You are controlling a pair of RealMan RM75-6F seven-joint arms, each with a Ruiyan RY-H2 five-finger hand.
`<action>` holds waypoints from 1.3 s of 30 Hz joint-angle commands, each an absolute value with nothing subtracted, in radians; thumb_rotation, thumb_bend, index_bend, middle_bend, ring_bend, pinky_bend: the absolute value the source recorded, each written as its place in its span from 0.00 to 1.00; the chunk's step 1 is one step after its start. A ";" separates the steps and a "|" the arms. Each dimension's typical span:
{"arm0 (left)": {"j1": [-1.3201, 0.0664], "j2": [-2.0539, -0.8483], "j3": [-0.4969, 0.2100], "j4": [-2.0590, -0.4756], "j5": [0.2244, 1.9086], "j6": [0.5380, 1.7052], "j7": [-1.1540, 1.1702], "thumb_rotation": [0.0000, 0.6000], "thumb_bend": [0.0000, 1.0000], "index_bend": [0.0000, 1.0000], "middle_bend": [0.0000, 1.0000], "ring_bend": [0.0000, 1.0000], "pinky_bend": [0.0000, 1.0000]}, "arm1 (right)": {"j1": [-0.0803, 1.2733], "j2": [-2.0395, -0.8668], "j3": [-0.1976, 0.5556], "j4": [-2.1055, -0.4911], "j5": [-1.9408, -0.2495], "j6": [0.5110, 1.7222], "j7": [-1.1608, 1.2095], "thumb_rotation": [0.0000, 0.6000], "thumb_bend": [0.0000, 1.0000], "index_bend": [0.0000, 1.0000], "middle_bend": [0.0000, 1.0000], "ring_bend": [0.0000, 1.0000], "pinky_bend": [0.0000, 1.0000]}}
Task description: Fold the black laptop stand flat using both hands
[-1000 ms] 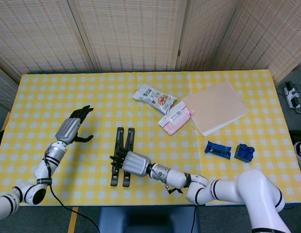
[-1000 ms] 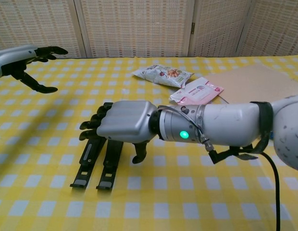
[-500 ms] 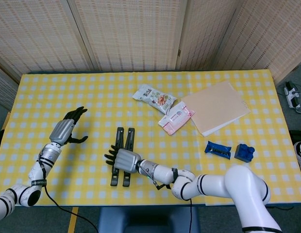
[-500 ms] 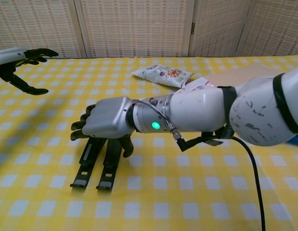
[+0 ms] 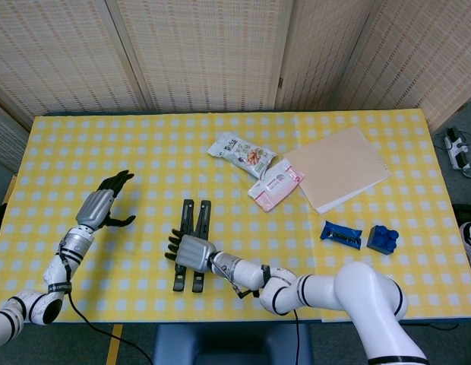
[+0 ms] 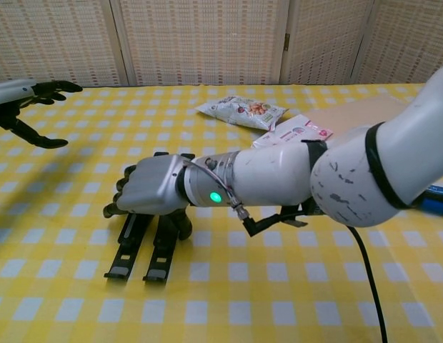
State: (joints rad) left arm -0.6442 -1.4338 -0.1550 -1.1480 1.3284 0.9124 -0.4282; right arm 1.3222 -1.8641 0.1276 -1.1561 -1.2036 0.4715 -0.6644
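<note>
The black laptop stand (image 5: 192,214) lies flat on the yellow checked tablecloth, its two bars side by side pointing away from me; its near ends show in the chest view (image 6: 138,251). My right hand (image 5: 191,252) (image 6: 153,191) lies on top of its middle, fingers bent down over the left bar and thumb down by the right bar. The back of the hand hides whether they clasp the bars. My left hand (image 5: 101,207) (image 6: 21,91) hovers well to the left of the stand, fingers spread and holding nothing.
Behind the stand lie a snack bag (image 5: 239,152), a pink packet (image 5: 275,182) and a tan folder (image 5: 338,167). A blue wrapped bar and a blue block sit at the right. The table's front edge runs just below the stand.
My right hand has slid left and dropped onto the stand's middle. My left hand has drifted left and slightly lower, still spread.
</note>
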 commanded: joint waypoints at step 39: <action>-0.503 -1.256 -0.160 -1.443 1.203 1.129 0.006 1.00 0.31 0.05 0.03 0.00 0.01 | 0.787 -1.395 0.007 -1.721 -1.313 1.242 -0.615 1.00 0.34 0.00 0.00 0.06 0.00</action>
